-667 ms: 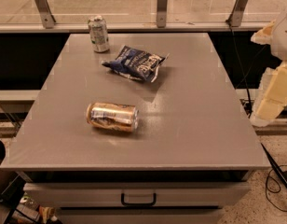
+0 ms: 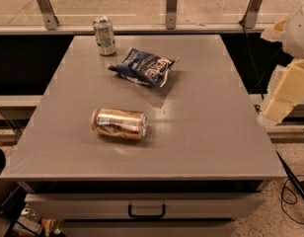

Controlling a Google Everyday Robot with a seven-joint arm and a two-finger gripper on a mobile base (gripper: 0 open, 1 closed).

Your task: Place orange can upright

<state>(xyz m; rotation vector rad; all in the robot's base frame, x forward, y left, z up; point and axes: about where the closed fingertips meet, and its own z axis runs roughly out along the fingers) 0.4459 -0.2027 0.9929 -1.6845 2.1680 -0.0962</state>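
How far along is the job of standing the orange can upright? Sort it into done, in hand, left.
Done: nothing yet; the orange can lies on its side on the table. In hand: the gripper hangs beyond the table's right edge, well apart from the can. Left: reach it, grasp it, set it upright.

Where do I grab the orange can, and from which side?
I'd grip the orange can mid-body, across its round sides, coming from above: it lies on its side, long axis running left-right. The claw hangs beyond the right edge of the table.
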